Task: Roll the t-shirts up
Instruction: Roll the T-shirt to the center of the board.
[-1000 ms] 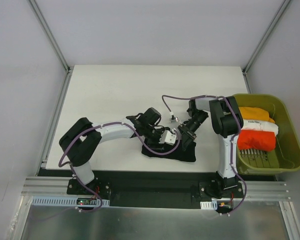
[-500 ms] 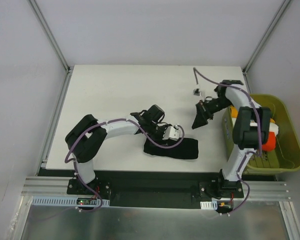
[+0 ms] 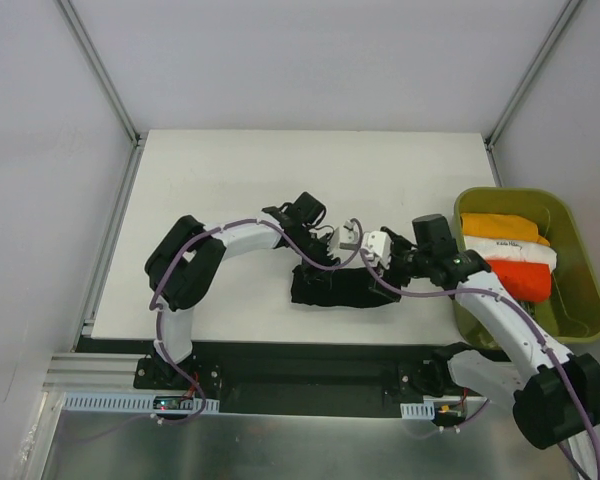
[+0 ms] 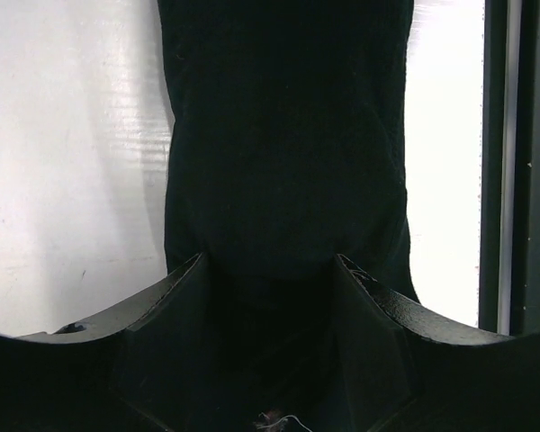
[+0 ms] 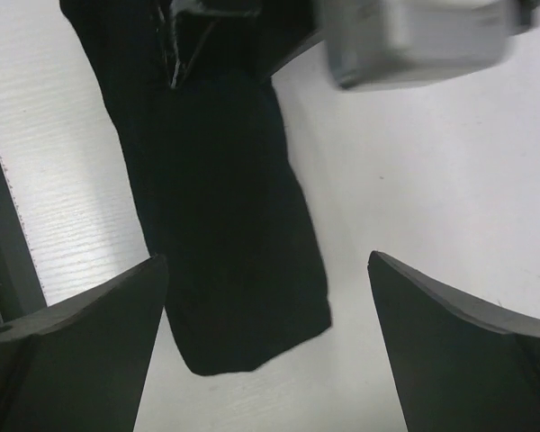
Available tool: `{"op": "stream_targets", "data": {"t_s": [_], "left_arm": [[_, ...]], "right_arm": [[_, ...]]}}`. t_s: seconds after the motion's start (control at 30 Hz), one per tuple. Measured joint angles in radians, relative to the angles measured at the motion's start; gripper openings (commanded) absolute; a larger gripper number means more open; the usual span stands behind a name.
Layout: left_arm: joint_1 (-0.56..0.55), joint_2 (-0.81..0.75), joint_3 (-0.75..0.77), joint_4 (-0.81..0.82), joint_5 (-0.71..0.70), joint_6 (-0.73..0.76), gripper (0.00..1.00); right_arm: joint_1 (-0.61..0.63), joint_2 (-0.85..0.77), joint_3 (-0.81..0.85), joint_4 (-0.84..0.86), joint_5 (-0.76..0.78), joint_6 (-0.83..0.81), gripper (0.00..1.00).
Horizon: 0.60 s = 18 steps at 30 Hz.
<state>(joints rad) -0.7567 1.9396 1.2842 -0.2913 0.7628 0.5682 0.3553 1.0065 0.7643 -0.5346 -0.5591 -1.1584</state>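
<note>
Table (image 3: 230,170) stretches wide behind the black t-shirt (image 3: 335,290) near its front edge.

To my right, an olive-yellow plastic bin (image 3: 592,290) sits at the edge of the white table (image 3: 280,180), with an aluminium rail (image 3: 90,372) along its near side.

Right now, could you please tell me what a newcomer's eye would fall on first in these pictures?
First, the black shirt bunched at the table's near edge, with the left end effector clamped on it and the right end effector open over its end. Next, the olive bin at right, holding orange, white and red-orange bundles.
</note>
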Motion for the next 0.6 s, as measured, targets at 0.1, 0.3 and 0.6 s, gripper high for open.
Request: {"op": "stream_targets", "data": {"t_s": [0.1, 0.3, 0.6], "left_arm": [[0.020, 0.008, 0.002, -0.009, 0.033, -0.019, 0.54], [0.046, 0.026, 0.016, -0.025, 0.073, -0.060, 0.54], [0.074, 0.037, 0.022, -0.043, 0.102, -0.098, 0.54]], "right_arm": [[0.073, 0.045, -0.044, 0.067, 0.054, 0.015, 0.96], [0.135, 0.162, -0.039, 0.188, 0.106, 0.032, 0.96], [0.168, 0.343, 0.073, 0.185, 0.067, -0.007, 0.96]]}}
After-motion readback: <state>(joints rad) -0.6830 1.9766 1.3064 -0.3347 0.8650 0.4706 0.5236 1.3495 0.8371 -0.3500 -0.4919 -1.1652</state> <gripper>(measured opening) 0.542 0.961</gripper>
